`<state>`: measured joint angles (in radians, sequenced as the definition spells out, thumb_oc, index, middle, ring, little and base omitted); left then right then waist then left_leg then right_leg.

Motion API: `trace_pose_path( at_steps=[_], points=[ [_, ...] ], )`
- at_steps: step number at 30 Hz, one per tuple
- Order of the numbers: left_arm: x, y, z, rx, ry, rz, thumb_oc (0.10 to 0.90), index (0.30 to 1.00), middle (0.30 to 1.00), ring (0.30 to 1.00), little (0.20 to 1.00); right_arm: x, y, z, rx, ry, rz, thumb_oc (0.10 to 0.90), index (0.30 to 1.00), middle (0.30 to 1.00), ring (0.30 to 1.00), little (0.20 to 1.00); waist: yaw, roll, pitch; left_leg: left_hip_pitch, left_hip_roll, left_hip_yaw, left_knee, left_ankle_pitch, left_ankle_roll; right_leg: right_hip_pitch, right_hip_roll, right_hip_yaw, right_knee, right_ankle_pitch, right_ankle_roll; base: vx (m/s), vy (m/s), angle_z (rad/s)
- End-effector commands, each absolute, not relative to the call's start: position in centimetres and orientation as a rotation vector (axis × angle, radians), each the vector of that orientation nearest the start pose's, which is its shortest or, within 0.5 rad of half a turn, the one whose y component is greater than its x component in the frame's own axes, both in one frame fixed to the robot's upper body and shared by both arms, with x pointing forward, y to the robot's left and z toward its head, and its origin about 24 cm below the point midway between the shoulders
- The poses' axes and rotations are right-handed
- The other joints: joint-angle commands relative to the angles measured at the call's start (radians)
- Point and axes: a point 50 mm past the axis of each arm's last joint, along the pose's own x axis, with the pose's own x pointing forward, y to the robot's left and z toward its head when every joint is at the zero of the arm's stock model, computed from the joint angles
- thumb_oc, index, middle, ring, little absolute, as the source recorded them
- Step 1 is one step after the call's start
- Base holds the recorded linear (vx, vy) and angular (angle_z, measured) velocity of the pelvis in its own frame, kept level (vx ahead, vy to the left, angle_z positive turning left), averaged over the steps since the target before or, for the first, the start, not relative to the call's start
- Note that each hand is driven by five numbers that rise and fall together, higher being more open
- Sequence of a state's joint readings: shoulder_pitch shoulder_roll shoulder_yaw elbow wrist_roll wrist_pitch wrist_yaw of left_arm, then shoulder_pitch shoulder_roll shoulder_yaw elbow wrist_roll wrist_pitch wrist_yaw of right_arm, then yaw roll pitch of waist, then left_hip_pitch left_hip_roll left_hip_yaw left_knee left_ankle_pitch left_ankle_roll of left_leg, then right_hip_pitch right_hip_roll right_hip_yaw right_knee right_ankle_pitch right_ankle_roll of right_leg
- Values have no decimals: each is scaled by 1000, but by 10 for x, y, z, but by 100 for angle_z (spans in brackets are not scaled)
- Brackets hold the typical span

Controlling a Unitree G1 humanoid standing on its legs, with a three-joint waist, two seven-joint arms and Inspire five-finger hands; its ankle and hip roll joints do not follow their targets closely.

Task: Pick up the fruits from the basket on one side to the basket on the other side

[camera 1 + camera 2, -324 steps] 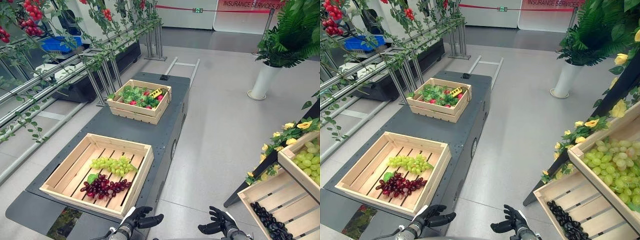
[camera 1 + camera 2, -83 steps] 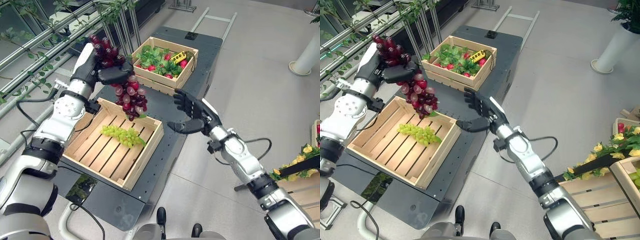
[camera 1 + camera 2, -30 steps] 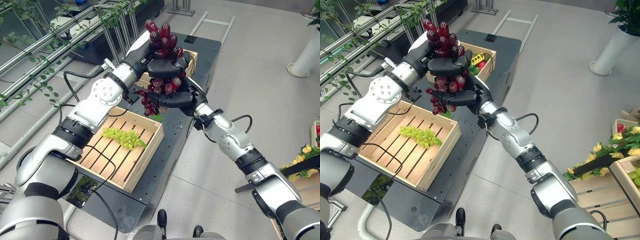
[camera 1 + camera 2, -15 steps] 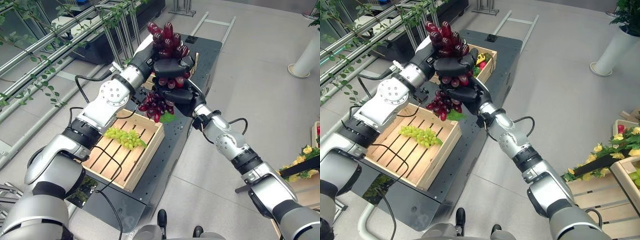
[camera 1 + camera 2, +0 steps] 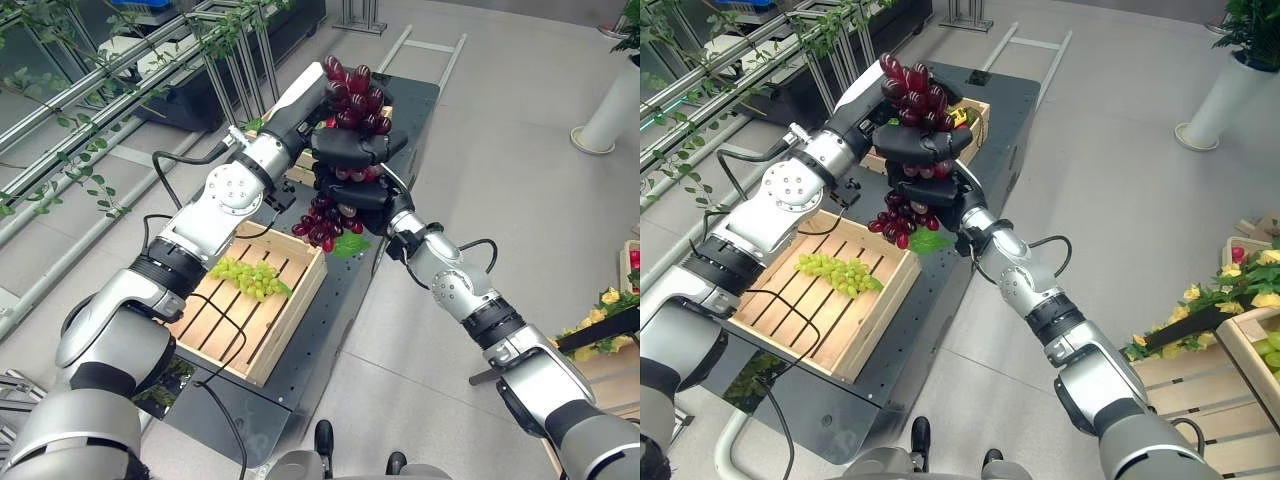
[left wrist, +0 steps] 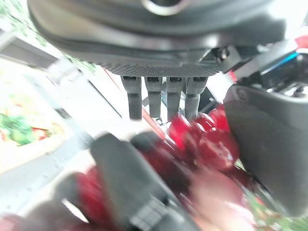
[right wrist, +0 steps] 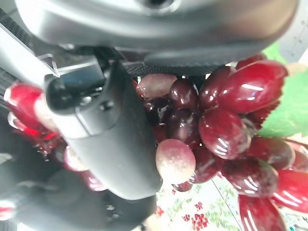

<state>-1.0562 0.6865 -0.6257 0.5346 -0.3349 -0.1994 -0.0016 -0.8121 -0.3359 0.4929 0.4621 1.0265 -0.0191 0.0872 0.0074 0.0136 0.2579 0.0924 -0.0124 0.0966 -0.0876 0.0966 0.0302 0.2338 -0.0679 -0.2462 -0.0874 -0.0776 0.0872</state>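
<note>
The bunch of red grapes point(image 5: 342, 150) hangs in the air above the dark cart point(image 5: 400, 130), over the stretch between the near wooden crate point(image 5: 290, 330) and the far crate of greens point(image 5: 975, 118), with a green leaf point(image 5: 350, 244) dangling at its lower end. The left hand point(image 5: 345, 143) is at the upper part of the bunch, its thumb and fingers opening to let go of the grapes. Just beneath it, the right hand point(image 5: 358, 193) is wrapped round the middle of the same bunch, and the right wrist view shows its thumb point(image 7: 108, 134) pressed against the grapes point(image 7: 216, 125). So the right hand grips the bunch while the left hand lets go of it, the two hands touching or nearly touching each other. In the near wooden crate a bunch of green grapes point(image 5: 250, 277) lies on the slats.
</note>
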Motion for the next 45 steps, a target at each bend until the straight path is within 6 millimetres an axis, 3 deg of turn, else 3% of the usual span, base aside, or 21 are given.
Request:
trace_pose_path(
  at_steps=[1, 6, 10, 19, 23, 24, 26, 27, 30, 36, 45],
  points=[
    [392, 219, 242, 564, -435, 53, 800, 900, 900, 900, 900, 365, -99, 181, 505, -319, 507, 400, 300, 300, 300, 300, -8, 17, -227, 58, 16, 14, 0, -172, -56, -62, 19, 18, 0, 22, -25, 9, 3, -7],
    [383, 249, 228, 459, -441, 208, 800, 900, 900, 900, 900, 362, -125, 143, 512, -232, 422, 400, 300, 300, 300, 300, -28, 13, -221, 67, 20, 34, 0, -177, -56, -64, 21, 37, 0, 22, -25, 24, 9, -10],
    [376, 257, 217, 387, -461, 256, 800, 900, 900, 900, 900, 357, -142, 116, 516, -160, 370, 400, 300, 300, 300, 300, -41, 12, -214, 73, 22, 46, 0, -181, -55, -66, 22, 51, 0, 24, -25, 22, 18, -9],
    [367, 258, 192, 372, -437, 261, 800, 900, 900, 900, 900, 332, -160, 66, 510, -31, 331, 400, 300, 300, 300, 300, -74, 10, -192, 87, 24, 77, 0, -188, -49, -73, 23, 89, 0, 35, -18, 32, 21, -16],
    [363, 260, 175, 349, -397, 274, 800, 900, 900, 900, 900, 320, -163, 51, 495, 2, 320, 400, 300, 300, 300, 300, -87, 8, -180, 90, 25, 90, 0, -189, -46, -78, 23, 103, 0, 39, -15, 22, -2, -26],
    [358, 260, 158, 341, -359, 284, 800, 900, 900, 900, 900, 310, -165, 41, 478, 24, 321, 400, 300, 300, 300, 300, -93, 5, -173, 91, 25, 96, 0, -190, -44, -81, 24, 111, 0, 41, -14, 16, -13, -25],
    [353, 260, 142, 328, -318, 291, 800, 900, 900, 900, 900, 302, -164, 32, 466, 47, 326, 400, 300, 300, 300, 300, -99, 3, -168, 91, 25, 100, 0, -190, -42, -84, 25, 118, 0, 42, -13, 8, -18, -23],
    [347, 258, 122, 314, -259, 292, 800, 900, 900, 900, 900, 292, -164, 22, 463, 79, 326, 400, 300, 300, 300, 300, -105, 0, -157, 94, 26, 104, 0, -191, -39, -85, 27, 126, 0, 44, -12, -2, -21, -27],
    [339, 257, 94, 277, -158, 315, 800, 900, 900, 900, 900, 279, -168, 7, 472, 139, 314, 400, 300, 300, 300, 300, -116, -8, -147, 96, 27, 114, 0, -192, -36, -90, 30, 140, 0, 46, -11, 5, -24, -27],
    [332, 260, 73, 259, -82, 332, 800, 900, 900, 900, 900, 263, -179, -16, 465, 212, 271, 400, 300, 300, 300, 300, -136, -12, -134, 105, 32, 137, 0, -192, -34, -88, 34, 155, 0, 49, -8, 23, -9, -12],
    [316, 230, 40, 207, -18, 230, 800, 900, 900, 900, 900, 245, -180, -32, 379, 260, 231, 400, 300, 300, 300, 300, -134, -23, -98, 89, 32, 143, 0, -188, -29, -110, 38, 171, 2, 59, -4, -11, 0, -9]
  ],
)
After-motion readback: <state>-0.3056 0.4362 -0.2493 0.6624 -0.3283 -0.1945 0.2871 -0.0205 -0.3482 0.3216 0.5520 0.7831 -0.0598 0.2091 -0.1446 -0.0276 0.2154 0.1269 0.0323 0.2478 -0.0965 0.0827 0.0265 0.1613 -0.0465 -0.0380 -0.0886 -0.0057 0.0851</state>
